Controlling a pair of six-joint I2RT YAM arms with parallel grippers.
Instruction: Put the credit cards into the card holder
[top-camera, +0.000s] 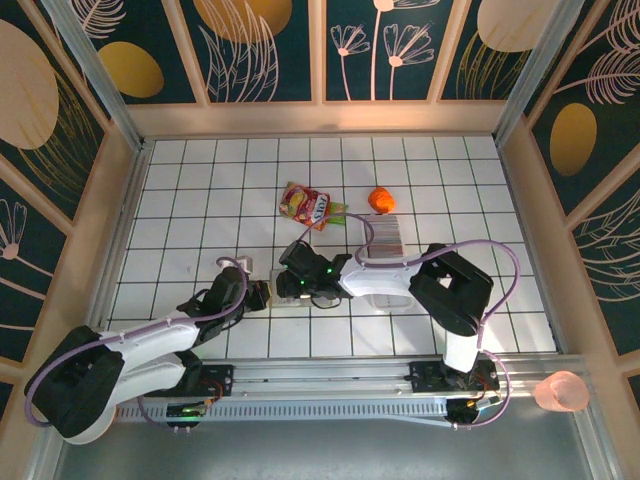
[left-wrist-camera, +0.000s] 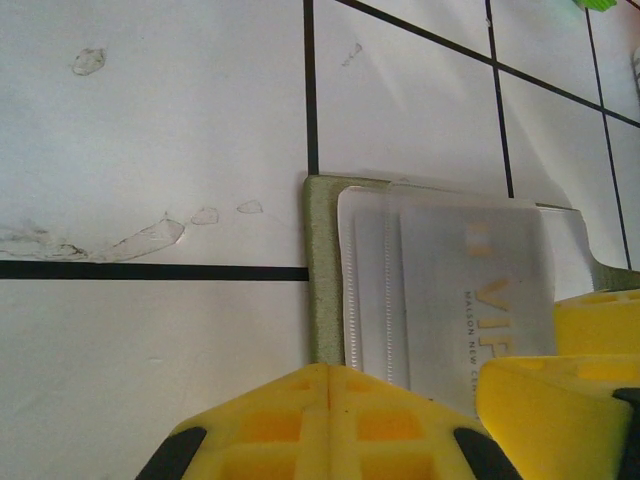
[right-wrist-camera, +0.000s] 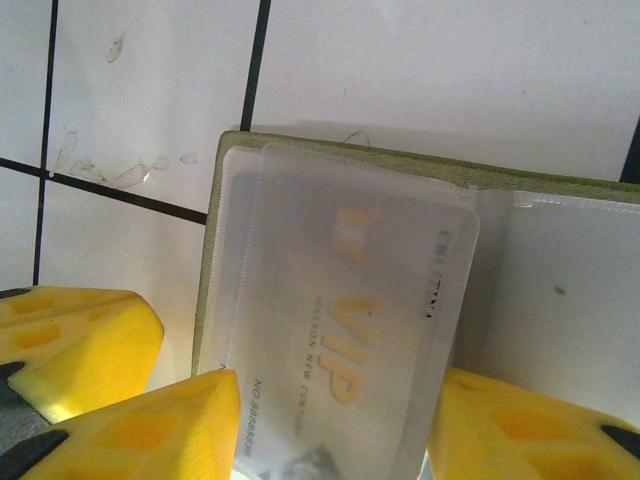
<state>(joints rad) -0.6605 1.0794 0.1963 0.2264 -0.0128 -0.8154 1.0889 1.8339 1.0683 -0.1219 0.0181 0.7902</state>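
Closest to the lens in the right wrist view, the right end effector (right-wrist-camera: 335, 420) has its yellow fingers (right-wrist-camera: 150, 430) standing partly apart on either side of a pale card printed VIP (right-wrist-camera: 350, 360). The card's long edges run down to the fingers, so I cannot tell whether they grip it or merely flank it. Most of the card lies under a frosted clear sleeve (right-wrist-camera: 240, 200) of the card holder (right-wrist-camera: 213, 260), which is spread open and flat on the tiled bench (right-wrist-camera: 400, 70); its olive border shows around the sleeve.

In the left wrist view the left end effector (left-wrist-camera: 322, 400) is closed tight, its joined tips over the holder's near olive edge (left-wrist-camera: 322, 260). I read this as pinning the holder down. From above, both end effectors (top-camera: 300, 282) meet over the holder left of the bench's centre. The remaining credit cards (top-camera: 384, 233) stand packed on edge well behind and to the right.

The insertion looks close to done, and the risks lie in the retreat:
- **Card pulled out:** if a pad is in contact as the right fingers back away, friction could draw the card out of the sleeve.
- **Holder shifted:** if the left end effector lifts too soon, the light holder could skid or fold shut.
- **Fingers clashing:** the two sets of fingers sit just beside each other, so a careless sideways move could knock one against the other.
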